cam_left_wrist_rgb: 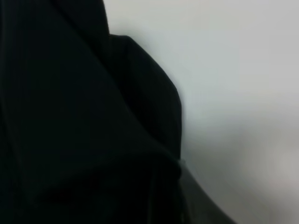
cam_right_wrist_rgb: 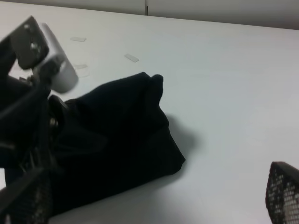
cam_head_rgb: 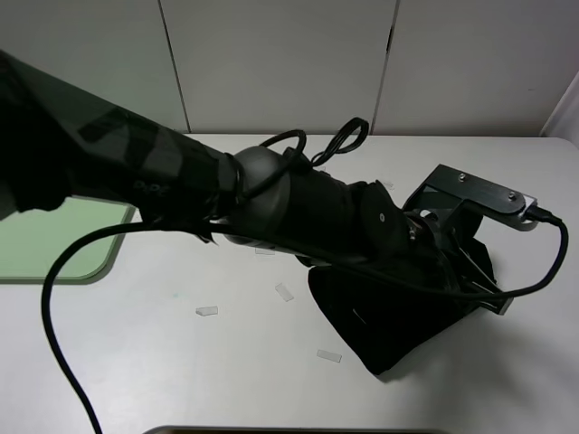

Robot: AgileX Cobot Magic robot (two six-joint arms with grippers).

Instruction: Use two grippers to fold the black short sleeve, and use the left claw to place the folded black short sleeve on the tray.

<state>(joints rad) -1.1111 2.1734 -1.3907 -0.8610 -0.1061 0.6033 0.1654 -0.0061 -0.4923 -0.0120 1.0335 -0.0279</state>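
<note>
The black short sleeve (cam_head_rgb: 391, 318) lies bunched in a thick folded heap on the white table, right of centre. My left arm reaches across the middle from the left. Its silver bracket (cam_head_rgb: 481, 195) hangs over the heap, and the left gripper (cam_head_rgb: 455, 264) is buried in the cloth and shut on it. Dark cloth (cam_left_wrist_rgb: 84, 121) fills most of the left wrist view and hides the jaws. My right gripper (cam_right_wrist_rgb: 154, 198) stands open high above the table, well away from the heap (cam_right_wrist_rgb: 117, 135), its mesh fingertips (cam_right_wrist_rgb: 283, 192) wide apart with nothing between them. The pale green tray (cam_head_rgb: 54, 244) sits at the far left.
Small clear strips (cam_head_rgb: 206, 311) (cam_head_rgb: 285, 292) (cam_head_rgb: 329, 355) are scattered on the table between tray and shirt. The left arm's black cable (cam_head_rgb: 54, 307) loops down over the table's front left. White wall panels close the back.
</note>
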